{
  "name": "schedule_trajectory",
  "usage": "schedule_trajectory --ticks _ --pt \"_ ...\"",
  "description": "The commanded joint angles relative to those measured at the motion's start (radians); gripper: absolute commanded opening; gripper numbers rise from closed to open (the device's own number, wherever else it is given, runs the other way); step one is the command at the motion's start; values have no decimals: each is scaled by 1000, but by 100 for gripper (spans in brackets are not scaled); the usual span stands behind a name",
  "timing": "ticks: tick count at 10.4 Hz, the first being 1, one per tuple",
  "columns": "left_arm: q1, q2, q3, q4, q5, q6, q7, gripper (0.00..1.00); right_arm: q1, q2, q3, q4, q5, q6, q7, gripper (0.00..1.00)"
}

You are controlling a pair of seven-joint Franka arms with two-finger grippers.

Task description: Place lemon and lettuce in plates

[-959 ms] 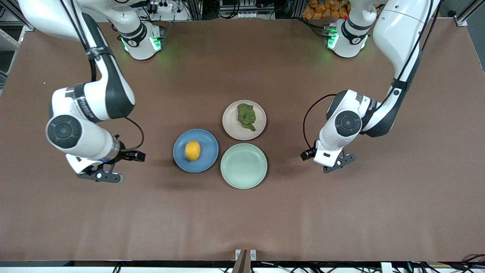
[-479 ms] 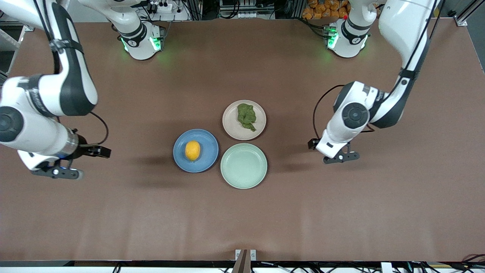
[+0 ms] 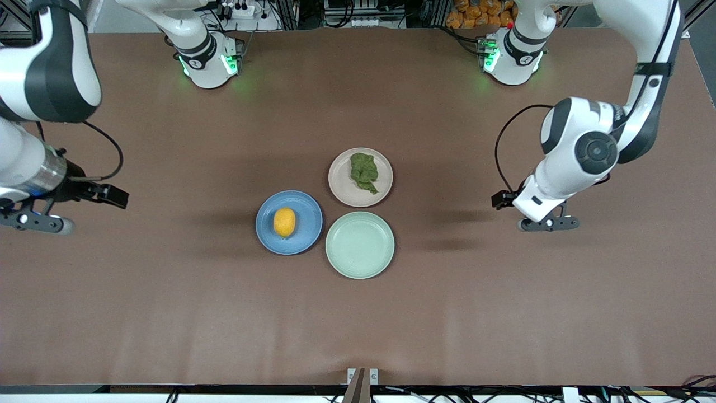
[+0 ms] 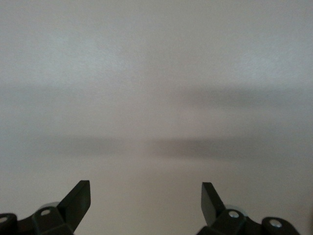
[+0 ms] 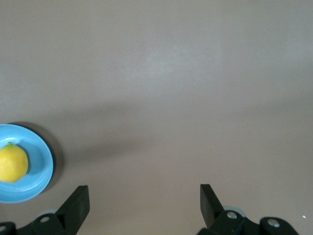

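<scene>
Brown desk [image 3: 168, 313] first: lemon [image 3: 284, 222] in blue plate [image 3: 305, 239], then lettuce [image 3: 363, 172] in beige plate [image 3: 344, 193]. Over bare desk, left tool [image 3: 548, 224] and right tool [image 3: 34, 222], wide open, empty, pulled outward since a second ago. Probably task finished.

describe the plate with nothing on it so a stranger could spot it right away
Mid-table on the brown table, three round plates form a tight cluster. The pale mint-green plate lies nearest the front camera, beside the blue plate holding the small yellow-orange lemon and the beige-pink plate holding the dark green lettuce leaf. It alone holds nothing.
</scene>
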Motion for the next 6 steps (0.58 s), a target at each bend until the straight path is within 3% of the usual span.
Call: schedule_trajectory --ticks 1,3,6 --pt "50 -122 -2 -14 -54 -28 23 100 -16 -102 5 -40 51 -46 -50 100" --pt "70 -138 -9 73 -40 -142 43 100 7 -132 -36 -30 90 -69 -57 100" --pt "73 -148 -11 195 -39 -278 91 100 7 -151 -38 13 131 -141 -62 100"
